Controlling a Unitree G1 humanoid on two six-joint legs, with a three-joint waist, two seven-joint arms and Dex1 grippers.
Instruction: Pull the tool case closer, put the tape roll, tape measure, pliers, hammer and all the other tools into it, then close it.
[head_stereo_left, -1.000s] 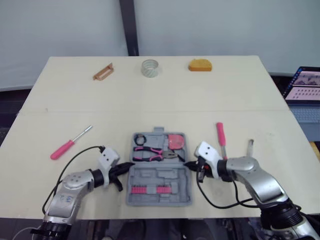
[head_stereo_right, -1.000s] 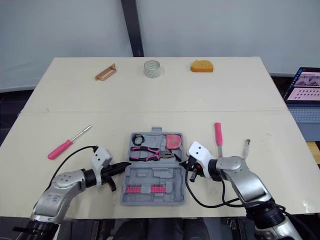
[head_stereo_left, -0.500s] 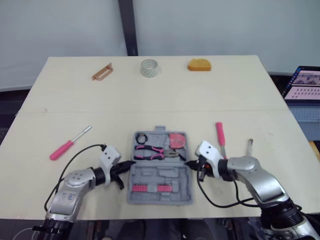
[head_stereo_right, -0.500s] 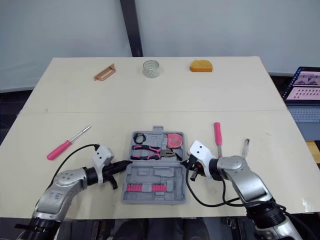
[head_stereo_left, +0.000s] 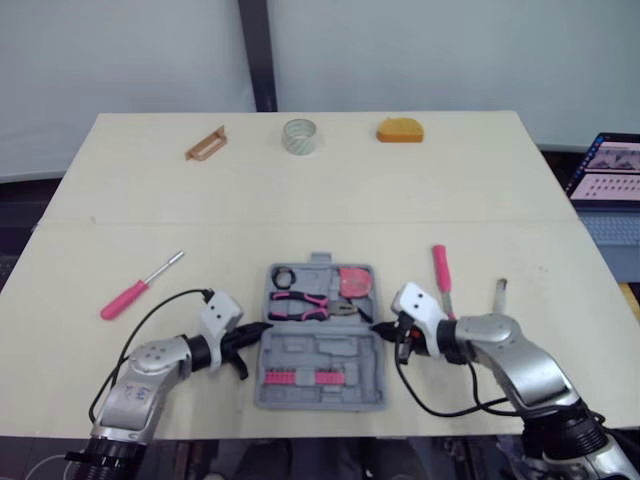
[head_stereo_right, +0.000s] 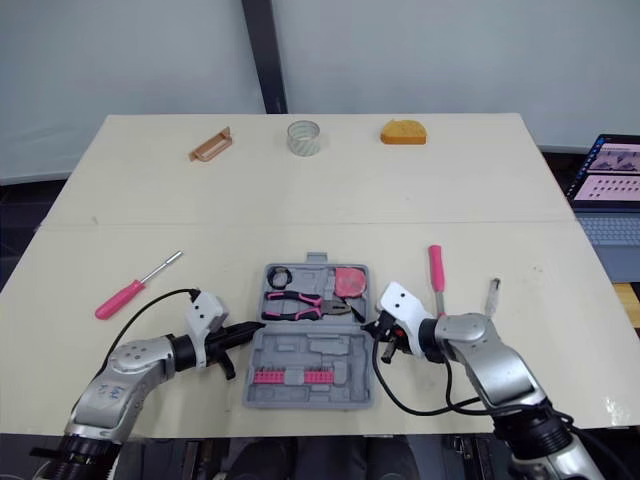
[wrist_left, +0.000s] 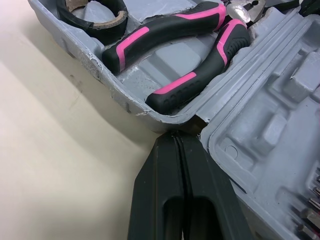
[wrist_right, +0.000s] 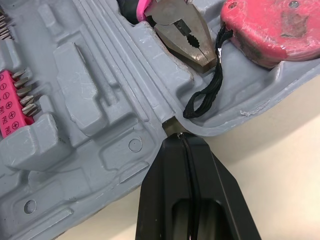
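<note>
The grey tool case (head_stereo_left: 320, 348) lies open near the table's front edge. Its far half holds a black tape roll (head_stereo_left: 283, 277), pink-and-black pliers (wrist_left: 200, 65) and a pink tape measure (wrist_right: 270, 25). A strip of pink bits (head_stereo_left: 298, 378) sits in the near half. My left gripper (head_stereo_left: 262, 328) is shut, its tip against the case's left hinge notch. My right gripper (head_stereo_left: 376, 327) is shut too, its tip touching the right hinge notch. A pink screwdriver (head_stereo_left: 140, 286) lies to the left. A pink-handled tool (head_stereo_left: 441, 266) lies to the right.
A small metal tool (head_stereo_left: 500, 293) lies right of the pink handle. Along the far edge are a brown object (head_stereo_left: 205, 143), a clear tape roll (head_stereo_left: 299, 135) and an orange object (head_stereo_left: 400, 130). A laptop (head_stereo_left: 610, 172) stands off the table's right side.
</note>
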